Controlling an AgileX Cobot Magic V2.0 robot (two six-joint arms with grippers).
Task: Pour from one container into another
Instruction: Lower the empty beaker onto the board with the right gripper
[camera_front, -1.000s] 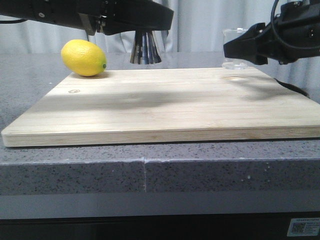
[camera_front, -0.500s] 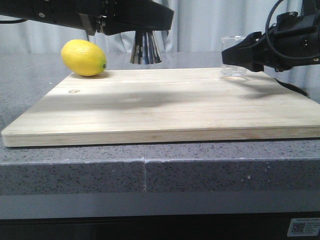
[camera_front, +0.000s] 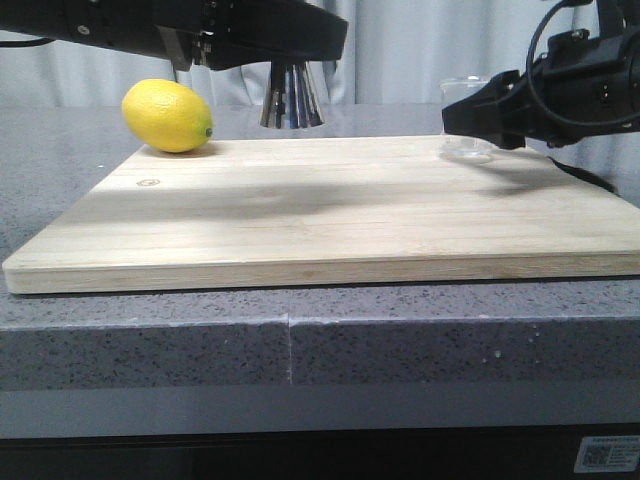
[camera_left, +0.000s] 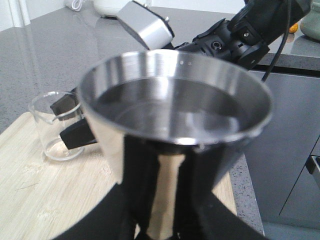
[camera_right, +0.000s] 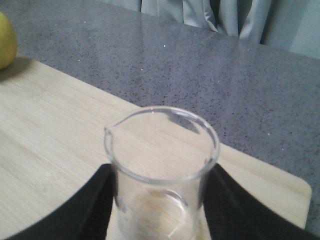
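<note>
1. Steel fills my left wrist view: my left gripper (camera_left: 160, 220) is clamped around the narrow waist of the jigger (camera_left: 172, 125), holding it upright, with liquid showing in its upper cup.
2. From the front, the jigger (camera_front: 291, 95) hangs above the far edge of the cutting board (camera_front: 330, 215), at about twelve o'clock on the board, its base clear of the wood.
3. My right gripper (camera_right: 160, 200) has its fingers (camera_right: 95, 200) pressed against both sides of the glass beaker (camera_right: 161, 170), gripping it upright.
4. The beaker (camera_front: 466, 120) sits at about two o'clock on the board; its base is at the board's surface, though I cannot tell whether it touches.
5. It looks empty, its pouring lip pointing toward the lemon's side.
6. A lemon (camera_front: 167, 116) rests at the board's ten o'clock corner, well apart from both vessels.
</note>
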